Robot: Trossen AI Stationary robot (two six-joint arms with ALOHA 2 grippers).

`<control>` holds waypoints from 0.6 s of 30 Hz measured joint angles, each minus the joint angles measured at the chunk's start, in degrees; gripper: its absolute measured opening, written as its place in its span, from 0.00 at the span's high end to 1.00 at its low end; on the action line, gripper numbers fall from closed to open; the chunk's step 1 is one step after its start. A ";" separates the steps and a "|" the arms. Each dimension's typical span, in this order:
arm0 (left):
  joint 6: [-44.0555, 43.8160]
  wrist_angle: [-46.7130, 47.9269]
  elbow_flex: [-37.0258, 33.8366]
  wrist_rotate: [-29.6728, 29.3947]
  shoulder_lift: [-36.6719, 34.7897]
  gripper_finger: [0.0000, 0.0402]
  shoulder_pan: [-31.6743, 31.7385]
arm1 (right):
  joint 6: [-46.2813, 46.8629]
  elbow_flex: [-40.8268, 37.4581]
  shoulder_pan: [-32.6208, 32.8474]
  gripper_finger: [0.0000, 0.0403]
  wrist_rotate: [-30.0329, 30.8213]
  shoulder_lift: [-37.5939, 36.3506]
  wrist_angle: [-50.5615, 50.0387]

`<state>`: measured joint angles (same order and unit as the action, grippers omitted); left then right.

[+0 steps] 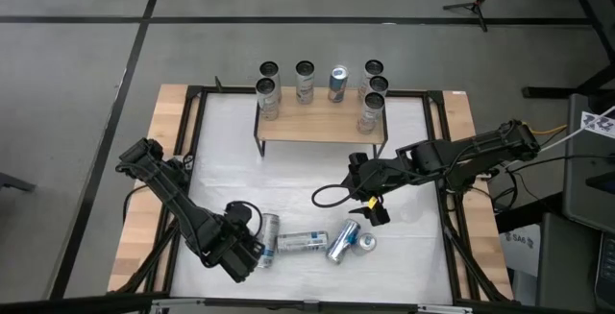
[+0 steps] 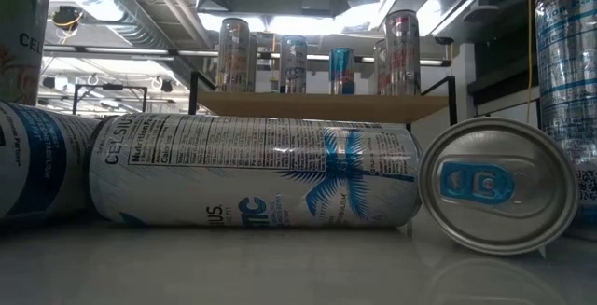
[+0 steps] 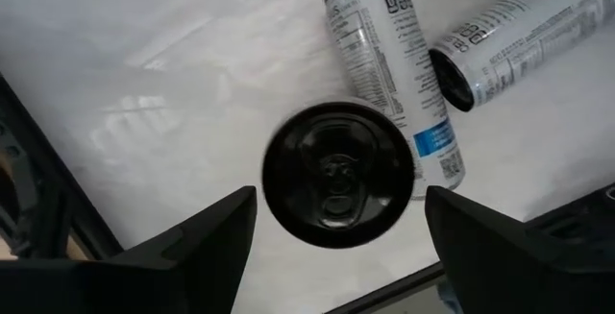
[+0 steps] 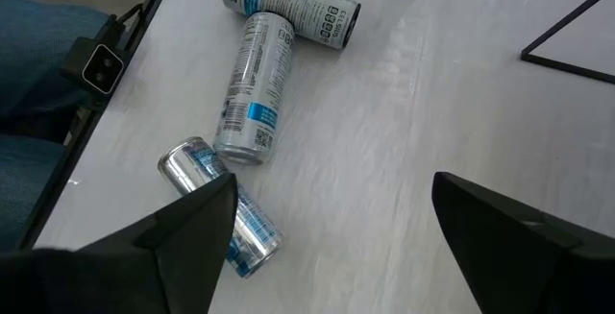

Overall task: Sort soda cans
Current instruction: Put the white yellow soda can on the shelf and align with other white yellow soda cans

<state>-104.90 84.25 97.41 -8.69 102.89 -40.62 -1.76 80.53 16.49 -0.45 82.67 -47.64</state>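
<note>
White table (image 1: 317, 170): left gripper (image 1: 248, 252) partly hides an upright can (image 3: 338, 175).

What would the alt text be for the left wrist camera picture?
Looking down past the open left gripper, a standing soda can with a black top sits between the jaws, not yet touched. Beyond it, two silver cans lie on the white table, one with a blue-marked label and one angled beside it.

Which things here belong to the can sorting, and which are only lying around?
Job: upright cans on the wooden shelf, e.g. blue can; dark-topped can between the open left gripper; lying cans; open right gripper.
Not job: black cable; person's knee.
</note>
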 joint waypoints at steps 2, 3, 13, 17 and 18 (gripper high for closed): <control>0.00 -0.38 0.00 0.01 0.00 0.27 0.11 | 0.00 0.00 0.01 0.15 0.00 0.00 0.00; 0.00 -0.42 0.00 0.00 0.00 0.27 0.20 | 0.00 0.00 0.01 0.15 0.00 0.00 0.00; -0.13 -0.44 -0.27 -1.27 -0.07 0.27 0.24 | 0.00 0.00 0.02 0.15 0.00 0.00 -0.02; -1.46 -0.98 -2.68 -0.58 -0.13 0.27 0.26 | 0.00 0.00 0.01 0.15 0.00 0.00 -0.02; -1.40 -1.72 -3.40 0.28 -0.13 0.27 0.26 | 0.00 0.00 0.00 0.15 0.00 0.00 -0.02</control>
<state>-106.30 82.53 94.01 -8.41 102.76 -40.36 -1.76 80.53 16.49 -0.45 82.67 -47.66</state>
